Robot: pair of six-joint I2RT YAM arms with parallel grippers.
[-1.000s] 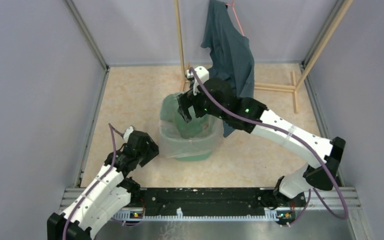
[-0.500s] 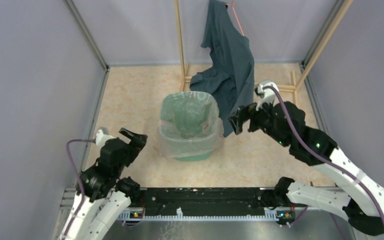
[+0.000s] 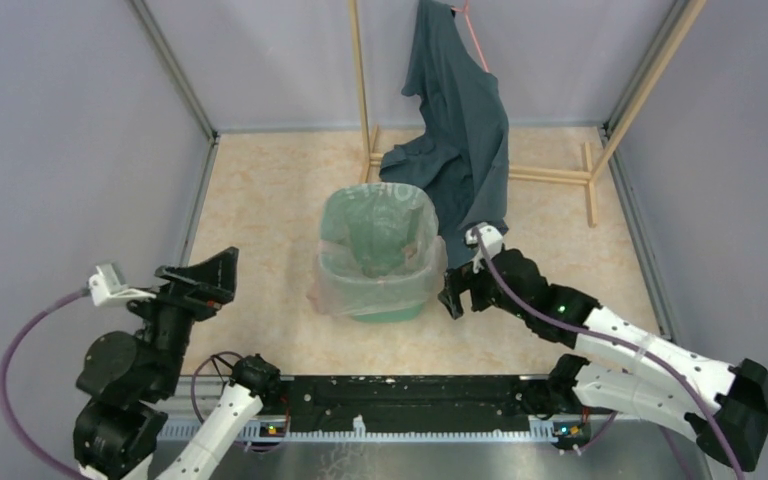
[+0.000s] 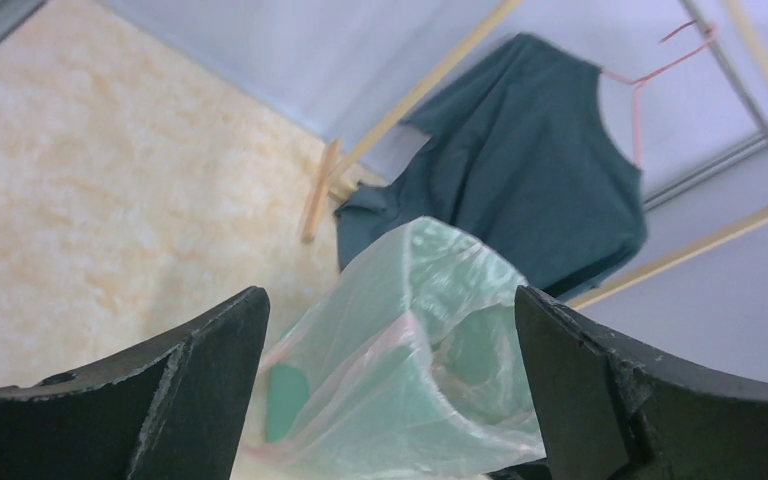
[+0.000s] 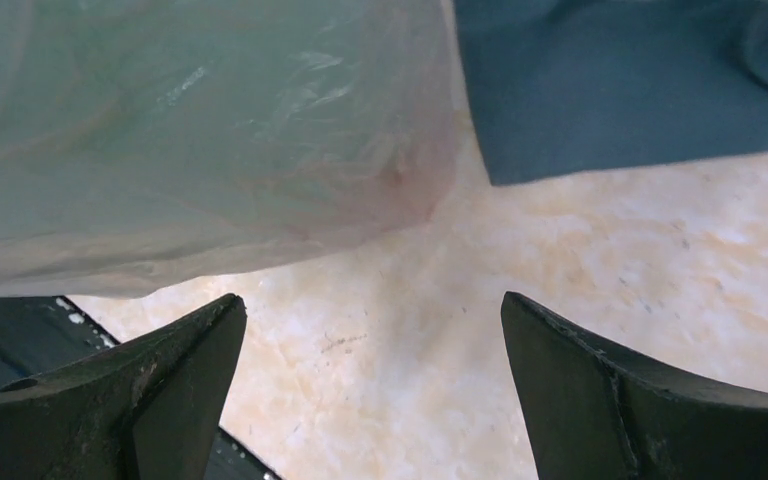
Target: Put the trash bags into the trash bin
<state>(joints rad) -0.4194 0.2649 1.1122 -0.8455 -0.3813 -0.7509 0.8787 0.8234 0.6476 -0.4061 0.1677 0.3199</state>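
Top external: trash bags (image 3: 335,288) line the trash bin (image 3: 385,315), draped over its rim.

bag: thin see-through pale pink plastic film bag (image 3: 332,290), pretty wrinkly, lining the bin, mouth open, edge folded over the rim and hanging down the outside | bin: mint-green plastic bin with tapered sides (image 3: 388,314), upright mid-desk (image 3: 260,200), mostly wrapped, base peeking out
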